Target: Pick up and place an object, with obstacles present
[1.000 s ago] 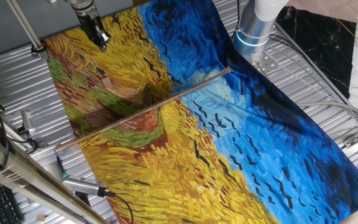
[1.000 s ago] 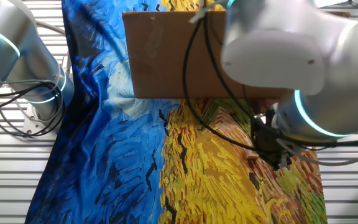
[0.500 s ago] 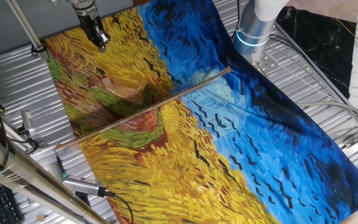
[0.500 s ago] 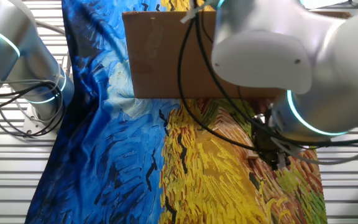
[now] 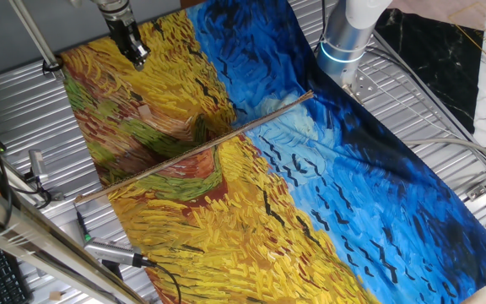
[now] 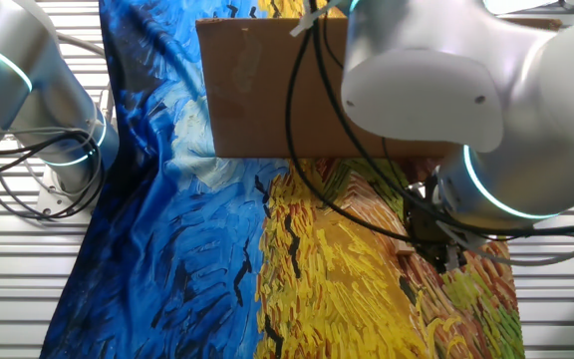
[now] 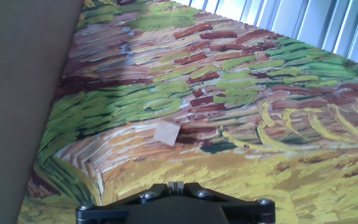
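We see the black two-finger gripper (image 5: 136, 52) hanging above the far left part of the painted cloth (image 5: 310, 194), its fingers pointing down and a little toward the stick side. In this fixed view the fingertips look close together with nothing between them, though we cannot tell for sure how wide the jaws stand. In the other fixed view the gripper (image 6: 448, 255) shows below the bulky white arm (image 6: 446, 90), which bends over the cloth with a lit teal ring at its wrist joint. In the hand view the dark base of the gripper fills the lower edge, and the fingertips show at its middle.

Just ahead of that base lies the tiny pale tan wooden cube (image 7: 166, 132), resting on a light yellow brushstroke band of the cloth, 1 corner turned toward the camera, apart from the gripper. In the first fixed view the cube (image 5: 143, 109) sits below the gripper.

The long thin brown wooden stick (image 5: 194, 149) lies flat across the cloth, its long axis running diagonally from the lower left edge up to the right edge near the second arm's base (image 5: 344, 46). A brown cardboard sheet (image 6: 267, 90) stands upright across the cloth in the other fixed view
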Motion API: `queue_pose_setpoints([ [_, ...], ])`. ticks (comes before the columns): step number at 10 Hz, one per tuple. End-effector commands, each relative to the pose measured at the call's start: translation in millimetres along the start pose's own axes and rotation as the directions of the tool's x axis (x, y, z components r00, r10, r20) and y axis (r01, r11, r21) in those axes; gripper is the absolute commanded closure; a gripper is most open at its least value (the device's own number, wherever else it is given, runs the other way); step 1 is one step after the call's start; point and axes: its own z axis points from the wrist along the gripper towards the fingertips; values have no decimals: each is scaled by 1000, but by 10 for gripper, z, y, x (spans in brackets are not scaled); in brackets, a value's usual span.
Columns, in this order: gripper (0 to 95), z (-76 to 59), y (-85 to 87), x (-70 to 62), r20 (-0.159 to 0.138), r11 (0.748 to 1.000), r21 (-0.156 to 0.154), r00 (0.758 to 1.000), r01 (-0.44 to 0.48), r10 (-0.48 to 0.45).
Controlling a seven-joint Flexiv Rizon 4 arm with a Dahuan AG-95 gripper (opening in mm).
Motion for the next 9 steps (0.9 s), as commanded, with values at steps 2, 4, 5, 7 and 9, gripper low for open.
queue_pose_setpoints([
  [2,950,-2,6,17,-2,1000,0,1000,3,-3],
  [4,950,-2,6,16,-13,1000,-3,1000,7,-7],
  [5,950,2,4,15,-16,1000,-3,1000,11,-11],
  [7,950,49,-12,-8,-22,999,-7,999,32,-32],
  [9,950,209,-59,-73,-26,997,-12,996,81,-81],
])
